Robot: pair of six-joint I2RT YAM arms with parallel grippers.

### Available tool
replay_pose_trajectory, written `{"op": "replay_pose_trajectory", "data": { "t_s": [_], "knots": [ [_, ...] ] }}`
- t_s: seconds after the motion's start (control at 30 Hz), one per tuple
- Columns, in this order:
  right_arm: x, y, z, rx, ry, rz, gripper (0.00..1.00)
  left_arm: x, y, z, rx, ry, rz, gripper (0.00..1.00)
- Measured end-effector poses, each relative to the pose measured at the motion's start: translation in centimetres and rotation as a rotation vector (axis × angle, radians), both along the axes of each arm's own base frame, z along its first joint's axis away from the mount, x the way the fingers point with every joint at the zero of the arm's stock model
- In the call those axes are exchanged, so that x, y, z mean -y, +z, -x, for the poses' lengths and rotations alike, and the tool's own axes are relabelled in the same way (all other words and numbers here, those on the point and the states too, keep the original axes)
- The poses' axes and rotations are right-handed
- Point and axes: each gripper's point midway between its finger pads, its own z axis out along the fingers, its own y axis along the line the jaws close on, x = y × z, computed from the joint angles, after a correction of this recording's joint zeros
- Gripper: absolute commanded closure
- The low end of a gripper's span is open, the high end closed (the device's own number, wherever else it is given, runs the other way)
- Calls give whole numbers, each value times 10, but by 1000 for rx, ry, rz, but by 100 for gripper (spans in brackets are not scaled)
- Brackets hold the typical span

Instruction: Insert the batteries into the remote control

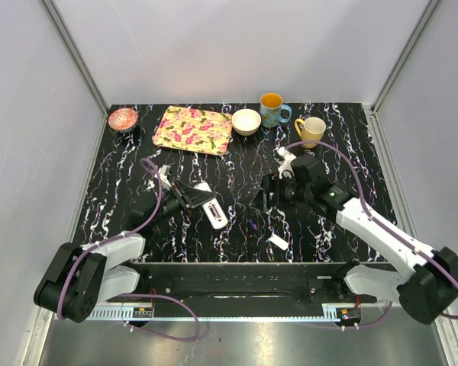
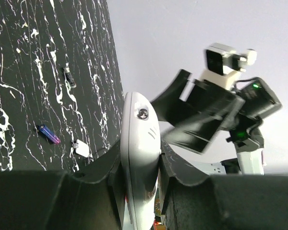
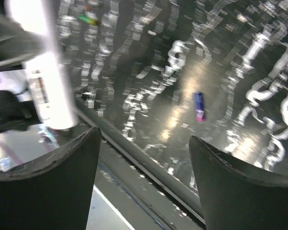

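Top external view: left claw point(image 1: 198, 198) is clamped on the remote point(image 1: 216, 213), which is lifted off the desk point(image 1: 351, 229) left of its centre, long and slanting toward the near edge. Left wrist view has the remote edge-on between the fingers point(image 2: 180, 170), so the battery bay can't be seen. Right claw point(image 1: 269, 192) hangs just right of the remote near the desk's centre. Right wrist view shows its fingers point(image 3: 240, 187) wide apart with nothing between them. One purple battery point(image 1: 252, 225) lies loose on the desk between the claws, toward the near edge. A small dark piece point(image 2: 69, 76) farther off may be a second battery, too small to tell. The white cover point(image 1: 278, 242) lies loose near the near edge, right of centre. Judgement: cover is off and the remote is held ready, so prep is done. At least one battery is not loaded; whether any is in, can't tell. Left: pick battery, seat it, fit cover.
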Motion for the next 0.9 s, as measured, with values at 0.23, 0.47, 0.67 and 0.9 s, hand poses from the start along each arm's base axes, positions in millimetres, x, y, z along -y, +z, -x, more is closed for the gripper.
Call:
{"op": "replay_pose_trajectory", "data": {
  "t_s": [0.23,0.47,0.67,0.9],
  "knots": [
    [16,-81,-13,-65,-34,358,60,-4,8,7,12,3,47,100],
    [-6,-96,-26,-11,32,516,83,-12,26,20,89,12,73,100],
    [-15,-111,-35,13,69,593,100,-15,20,26,81,16,71,100],
    [-19,-130,-32,18,105,659,100,-17,11,31,54,21,61,100]
  ]
}}
